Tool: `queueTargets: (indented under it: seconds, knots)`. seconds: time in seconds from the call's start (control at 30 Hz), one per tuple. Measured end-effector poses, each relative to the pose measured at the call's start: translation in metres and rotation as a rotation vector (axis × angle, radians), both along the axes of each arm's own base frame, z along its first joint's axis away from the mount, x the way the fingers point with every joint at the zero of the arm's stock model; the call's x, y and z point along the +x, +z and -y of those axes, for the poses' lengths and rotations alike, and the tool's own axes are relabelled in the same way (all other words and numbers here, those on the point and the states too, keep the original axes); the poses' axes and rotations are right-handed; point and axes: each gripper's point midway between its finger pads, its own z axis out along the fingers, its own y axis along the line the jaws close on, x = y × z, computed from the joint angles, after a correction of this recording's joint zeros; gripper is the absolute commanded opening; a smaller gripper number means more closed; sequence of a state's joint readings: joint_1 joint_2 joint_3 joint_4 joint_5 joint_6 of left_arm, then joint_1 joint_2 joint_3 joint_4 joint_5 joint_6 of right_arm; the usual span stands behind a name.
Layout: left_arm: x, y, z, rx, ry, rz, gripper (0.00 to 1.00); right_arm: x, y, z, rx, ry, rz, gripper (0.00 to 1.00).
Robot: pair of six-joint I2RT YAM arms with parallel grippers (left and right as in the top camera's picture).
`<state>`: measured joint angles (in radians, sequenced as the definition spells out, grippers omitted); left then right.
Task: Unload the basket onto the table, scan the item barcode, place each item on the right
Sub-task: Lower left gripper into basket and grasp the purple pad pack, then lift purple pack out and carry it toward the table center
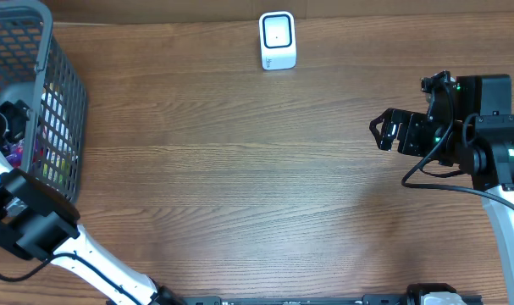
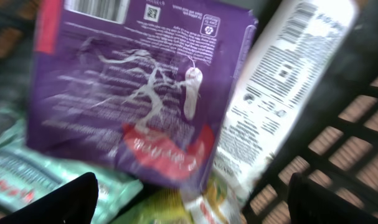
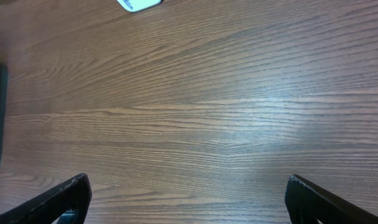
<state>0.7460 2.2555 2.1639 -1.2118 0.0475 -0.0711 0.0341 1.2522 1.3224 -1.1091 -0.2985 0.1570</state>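
Left gripper (image 2: 195,208) gapes empty inside the basket (image 1: 66,110) at far left, just short of the purple pack (image 2: 132,93): judged light, soft, slick film, so pinch a side edge, sparing the barcode (image 2: 95,7) on top

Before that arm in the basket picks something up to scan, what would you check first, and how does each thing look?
Left end effector open: ok, fingers wide apart, empty.
Item within reach: ok, purple pack right ahead, inside the basket.
Barcode found: ok, at the purple pack's top edge, partly cropped.
Pack free to lift: cannot tell; white pack sits close beside it, picture blurred.
Scanner in place: ok, upright at the table's far edge.
Right end effector clear: ok, open over the table.
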Motion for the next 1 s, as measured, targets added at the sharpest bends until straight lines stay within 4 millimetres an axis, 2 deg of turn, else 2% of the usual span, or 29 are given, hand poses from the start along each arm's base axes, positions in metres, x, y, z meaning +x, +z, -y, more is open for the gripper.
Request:
queueTargets:
  seconds: [0.23, 0.33, 0.43, 0.67, 0.87, 0.9, 0.93, 0.97, 1.0]
  knots:
    - [0.001, -0.031, -0.004, -0.023, 0.003, -0.043, 0.85, 0.0, 0.0, 0.0, 0.0, 0.0, -0.001, 1.0]
    - [0.001, -0.039, -0.005, -0.026, 0.003, -0.057, 0.73, -0.001, 0.0, 0.0, 0.0, 0.0, -0.003, 1.0]
    - [-0.001, -0.042, -0.007, -0.018, 0.005, -0.073, 0.66, -0.001, 0.0, 0.0, 0.0, 0.0, -0.003, 1.0]
    - [-0.011, -0.043, -0.016, 0.032, 0.039, -0.125, 0.74, -0.002, -0.001, 0.0, -0.001, 0.0, -0.009, 1.0]
    - [-0.017, -0.052, -0.02, 0.05, 0.06, -0.156, 0.75, -0.004, -0.003, 0.0, -0.001, 0.0, -0.02, 1.0]
    - [-0.018, -0.054, -0.02, 0.052, 0.061, -0.16, 0.71, -0.004, -0.003, 0.0, -0.001, 0.0, -0.021, 1.0]
    - [-0.019, -0.057, -0.02, 0.053, 0.062, -0.164, 0.62, -0.004, -0.003, 0.0, -0.001, 0.0, -0.022, 1.0]
    - [-0.02, -0.06, -0.02, 0.054, 0.065, -0.17, 0.43, -0.005, -0.003, 0.0, -0.001, 0.0, -0.024, 1.0]
    - [-0.021, -0.062, -0.019, 0.056, 0.063, -0.177, 0.15, -0.006, -0.004, 0.0, -0.001, 0.0, -0.028, 1.0]
